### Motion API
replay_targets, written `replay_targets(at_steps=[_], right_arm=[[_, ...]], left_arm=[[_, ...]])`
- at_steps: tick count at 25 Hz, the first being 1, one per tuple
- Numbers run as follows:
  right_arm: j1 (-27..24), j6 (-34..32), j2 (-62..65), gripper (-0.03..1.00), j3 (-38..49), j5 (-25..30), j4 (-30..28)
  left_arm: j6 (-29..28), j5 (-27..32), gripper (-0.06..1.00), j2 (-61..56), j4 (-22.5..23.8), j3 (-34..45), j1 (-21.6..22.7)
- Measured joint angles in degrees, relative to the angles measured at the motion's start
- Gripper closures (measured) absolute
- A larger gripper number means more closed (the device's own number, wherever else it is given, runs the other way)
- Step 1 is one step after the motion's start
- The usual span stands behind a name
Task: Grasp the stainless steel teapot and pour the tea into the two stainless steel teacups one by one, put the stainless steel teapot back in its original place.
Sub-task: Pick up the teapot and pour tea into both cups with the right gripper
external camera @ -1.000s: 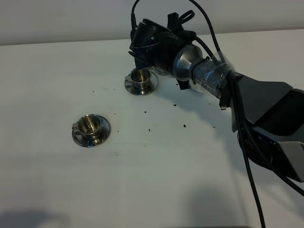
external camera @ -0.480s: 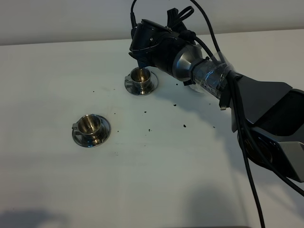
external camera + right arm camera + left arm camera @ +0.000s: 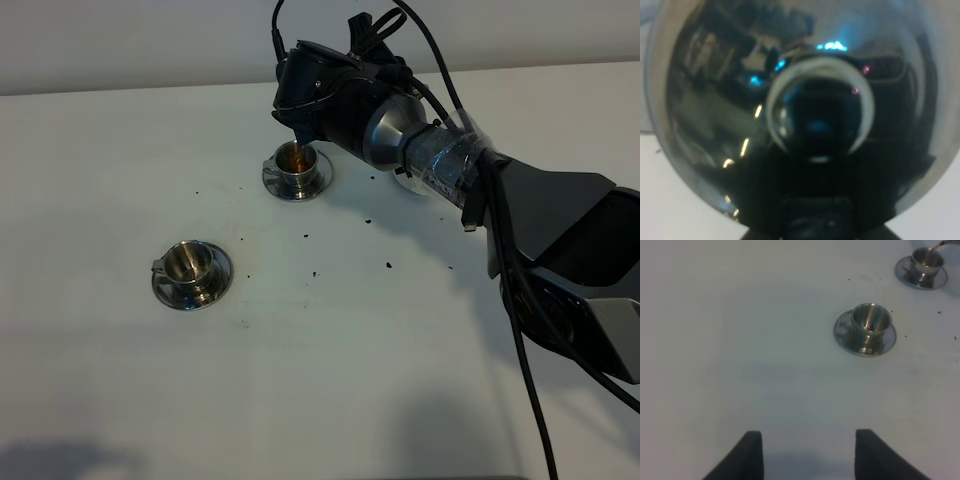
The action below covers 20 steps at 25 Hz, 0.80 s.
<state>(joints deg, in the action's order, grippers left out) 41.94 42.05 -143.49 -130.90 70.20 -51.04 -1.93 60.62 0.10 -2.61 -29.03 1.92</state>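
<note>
My right gripper (image 3: 330,115) is shut on the stainless steel teapot (image 3: 815,100) and holds it tilted over the far teacup (image 3: 296,168). In the high view the arm hides most of the pot. Its thin spout (image 3: 302,148) points into that cup, and brown tea shows inside. The spout tip also shows in the left wrist view (image 3: 941,244) above the far cup (image 3: 926,262). The near teacup (image 3: 191,270) stands on its saucer, looking empty (image 3: 869,322). My left gripper (image 3: 807,455) is open, high over bare table, well short of the near cup. A sliver of the steel disc (image 3: 408,186) peeks from under the right arm.
Small dark specks (image 3: 315,271) lie scattered on the white table (image 3: 330,360) between the cups and the right arm. The right arm's black cables (image 3: 520,330) hang along the right side. The table's far edge meets a pale wall.
The teapot has tipped a little further over the far cup, and brown tea now shows in that cup. The near cup has not moved.
</note>
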Motion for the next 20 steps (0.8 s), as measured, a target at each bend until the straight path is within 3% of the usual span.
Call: replay_targets(at_steps=[20], right_arm=[[0.0,3.21,0.0,0.79,0.0,0.0,-3.43]], left_arm=[[0.0,0.0,0.49,0.0,0.0,0.0,0.0]])
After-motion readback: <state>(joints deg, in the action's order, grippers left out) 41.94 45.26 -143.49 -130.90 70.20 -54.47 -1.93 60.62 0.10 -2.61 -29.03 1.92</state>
